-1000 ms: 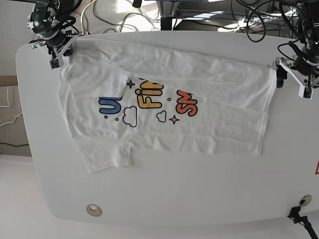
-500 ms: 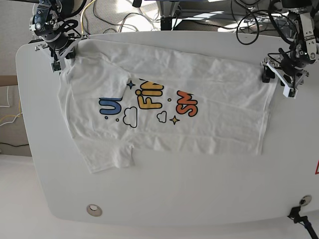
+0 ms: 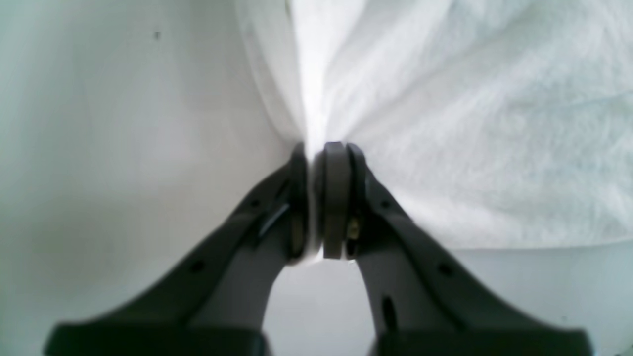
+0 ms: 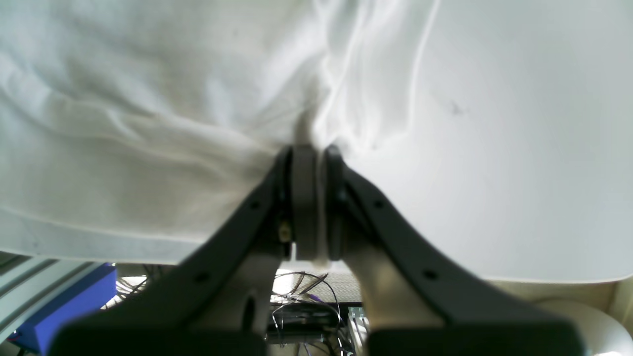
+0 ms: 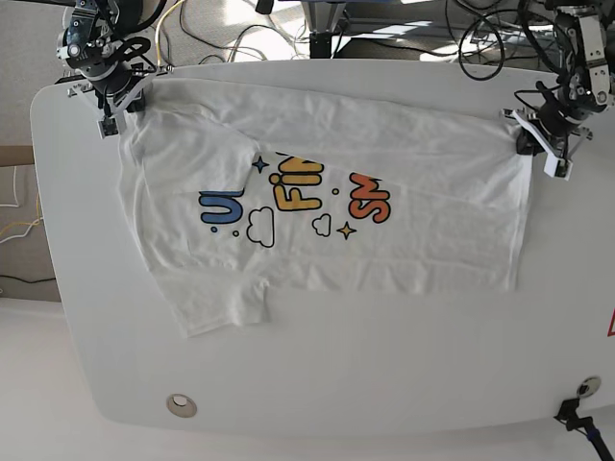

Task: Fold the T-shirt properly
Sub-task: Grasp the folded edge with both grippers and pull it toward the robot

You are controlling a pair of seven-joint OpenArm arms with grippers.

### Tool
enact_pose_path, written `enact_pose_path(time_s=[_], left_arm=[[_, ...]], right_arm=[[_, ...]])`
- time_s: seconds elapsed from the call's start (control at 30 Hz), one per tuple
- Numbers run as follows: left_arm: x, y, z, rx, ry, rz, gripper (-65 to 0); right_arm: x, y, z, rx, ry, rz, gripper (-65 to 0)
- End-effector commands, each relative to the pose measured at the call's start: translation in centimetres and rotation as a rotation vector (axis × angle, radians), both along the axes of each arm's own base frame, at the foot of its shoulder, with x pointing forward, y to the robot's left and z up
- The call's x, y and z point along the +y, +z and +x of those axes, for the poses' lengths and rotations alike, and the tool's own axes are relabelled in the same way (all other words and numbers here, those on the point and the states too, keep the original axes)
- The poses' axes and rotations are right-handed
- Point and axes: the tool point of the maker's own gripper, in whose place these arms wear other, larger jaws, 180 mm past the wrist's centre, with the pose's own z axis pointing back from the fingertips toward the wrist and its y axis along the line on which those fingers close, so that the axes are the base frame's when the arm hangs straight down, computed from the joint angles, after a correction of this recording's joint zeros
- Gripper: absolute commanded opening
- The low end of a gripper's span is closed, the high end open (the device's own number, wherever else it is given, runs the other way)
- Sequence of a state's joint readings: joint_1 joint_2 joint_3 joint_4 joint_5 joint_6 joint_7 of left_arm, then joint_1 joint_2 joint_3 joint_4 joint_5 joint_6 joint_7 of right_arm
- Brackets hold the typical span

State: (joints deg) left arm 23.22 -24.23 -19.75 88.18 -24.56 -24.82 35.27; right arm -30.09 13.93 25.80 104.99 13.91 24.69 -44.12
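The white T-shirt lies spread across the white table, its far half folded over so only the lower parts of the blue, yellow and orange letters show. My left gripper is at the shirt's far right corner, shut on a pinch of the T-shirt cloth; the left gripper has its jaws pressed together on the fabric. At the far left corner, my right gripper is shut on the T-shirt, and the right gripper bunches wrinkles at its tips.
Cables and equipment crowd the floor behind the table's far edge. A round metal grommet sits near the front left of the table. Below the right wrist, a blue box and wiring show past the table edge.
My left gripper moved in onto the shirt's right corner and shut on the cloth. The shirt has shifted slightly toward the right. The right gripper stays shut at the left corner.
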Motion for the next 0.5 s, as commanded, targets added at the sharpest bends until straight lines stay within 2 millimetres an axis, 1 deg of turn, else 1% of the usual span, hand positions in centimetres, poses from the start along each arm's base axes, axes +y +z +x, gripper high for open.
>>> enact_pose_path(time_s=[0.0,0.1,0.2,0.27,0.47], left_arm=[[0.8,-0.6,-2.4,0.081,-0.011,0.047,-65.0],[1.4,0.2,-4.8,0.098,-0.009,0.075,-65.0],[0.8,0.7,-6.6,0.118,-0.041,0.089,-65.0],[0.4,1.0,-7.0,0.120,-0.054,0.091,-65.0],[0.2,1.4,-6.5,0.103,-0.063,0.094,-65.0]], right_arm=[[-0.6,0.7,0.3,-0.020,0.015,-0.021,-65.0],[-1.0,0.5,-0.9,0.011,0.026,-0.038,-65.0],[-1.6,0.6,-1.1,0.021,0.038,-0.055,-65.0],[-1.6,0.7,-1.2,0.022,0.040,-0.057,-65.0],[-1.6,0.7,-0.9,0.015,0.037,-0.055,-65.0]])
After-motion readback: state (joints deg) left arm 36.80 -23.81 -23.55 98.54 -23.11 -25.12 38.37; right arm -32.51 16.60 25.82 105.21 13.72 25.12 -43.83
